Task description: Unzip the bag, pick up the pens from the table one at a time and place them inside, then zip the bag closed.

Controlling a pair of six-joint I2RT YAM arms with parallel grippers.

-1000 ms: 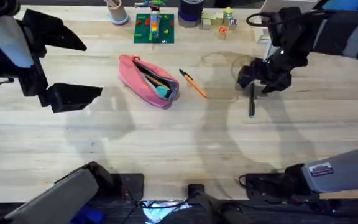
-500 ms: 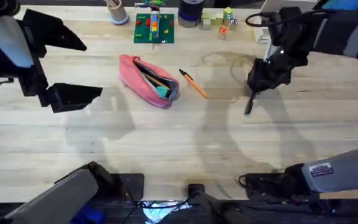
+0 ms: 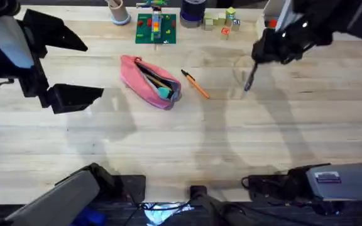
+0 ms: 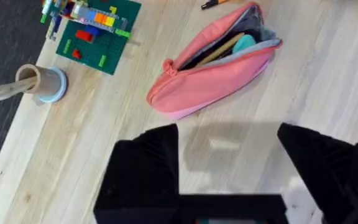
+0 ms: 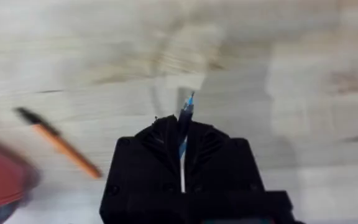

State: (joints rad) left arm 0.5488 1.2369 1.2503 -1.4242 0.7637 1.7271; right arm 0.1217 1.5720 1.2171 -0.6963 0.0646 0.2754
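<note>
The pink bag (image 3: 148, 80) lies unzipped on the table (image 3: 181, 144) left of centre, its mouth showing a teal end and something tan inside (image 4: 219, 53). An orange pen (image 3: 196, 85) with a black end rests just right of the bag, and it also appears in the right wrist view (image 5: 58, 142). My right gripper (image 3: 261, 53) is raised above the table's right side, shut on a dark pen (image 3: 250, 78) that hangs down from it; the pen's tip pokes out between the fingers (image 5: 185, 115). My left gripper (image 3: 74, 66) hovers open to the left of the bag.
Along the far edge stand a green baseplate with bricks (image 3: 156, 28), a cup with a wooden stick (image 3: 119, 12), a dark container (image 3: 193, 11) and small wooden blocks (image 3: 224, 22). The arms' bases sit at the near edge.
My right gripper has lifted the dark pen off the table and risen toward the far right. The left arm, the bag and the orange pen have stayed put.
</note>
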